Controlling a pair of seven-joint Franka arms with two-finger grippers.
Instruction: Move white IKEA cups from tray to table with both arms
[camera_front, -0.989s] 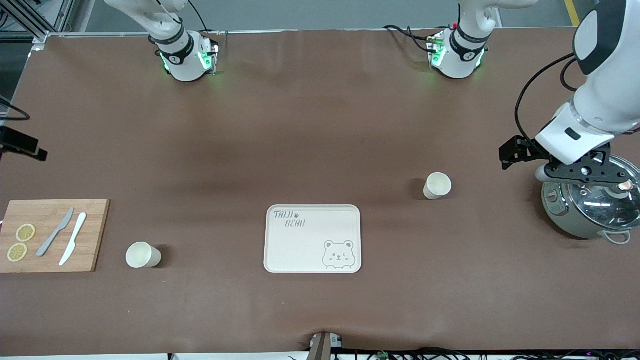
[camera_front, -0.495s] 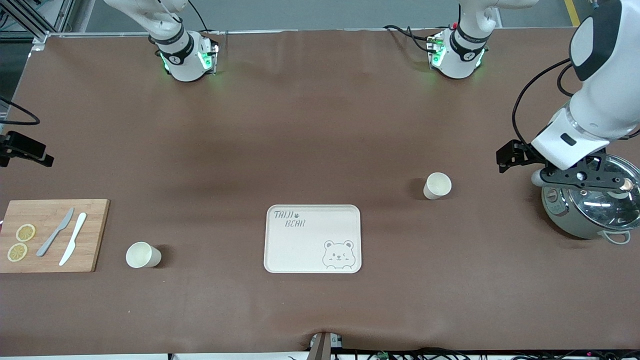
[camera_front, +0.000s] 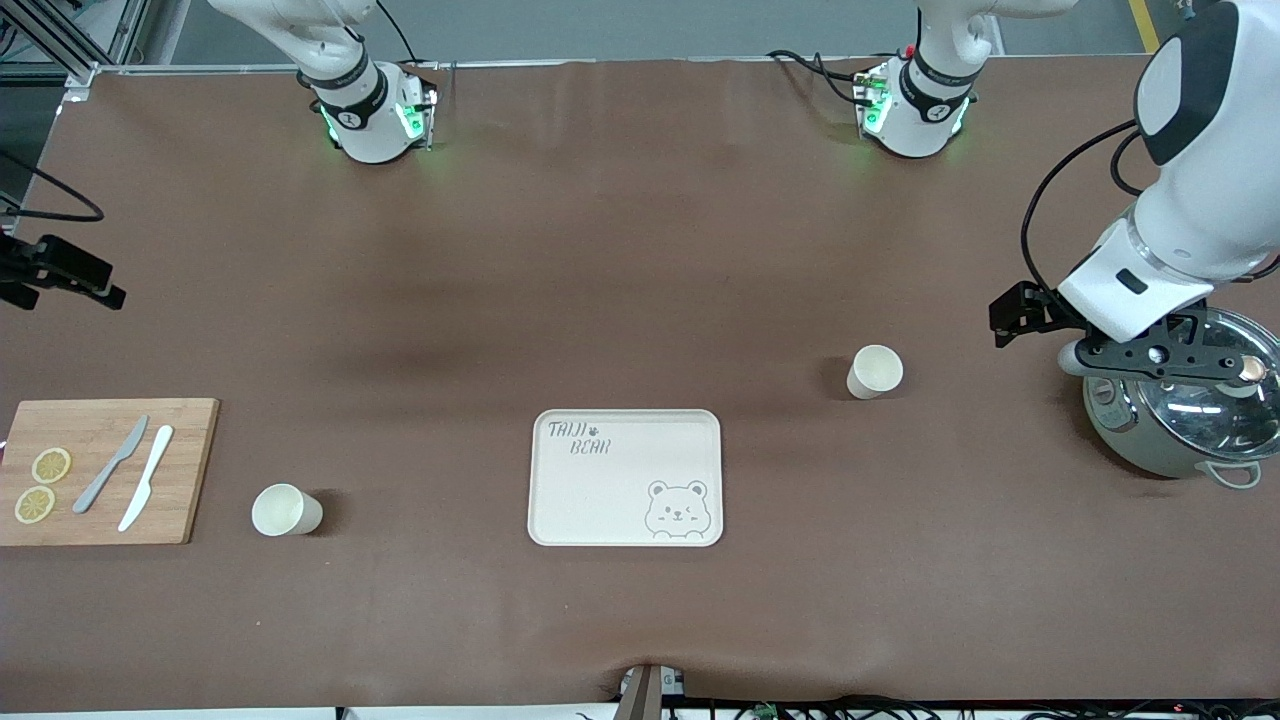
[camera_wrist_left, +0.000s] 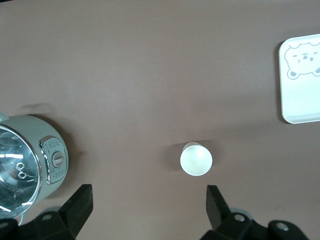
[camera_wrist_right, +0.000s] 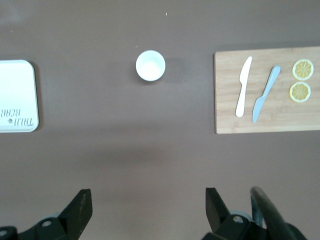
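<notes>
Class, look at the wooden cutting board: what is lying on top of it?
On the cutting board lie a grey knife, a white knife and two lemon slices. Whatever is beneath the board is covered.

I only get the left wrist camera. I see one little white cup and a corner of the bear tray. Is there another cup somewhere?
Observer: Yes. A second white cup stands toward the right arm's end of the table, beside a wooden cutting board.
Operator: What's on the board?
Observer: A grey knife, a white knife and two lemon slices.
Operator: Where's the other gripper?
Observer: The right gripper hangs open over bare table at that end, with the second cup in its camera. Your left gripper is open too.
</notes>
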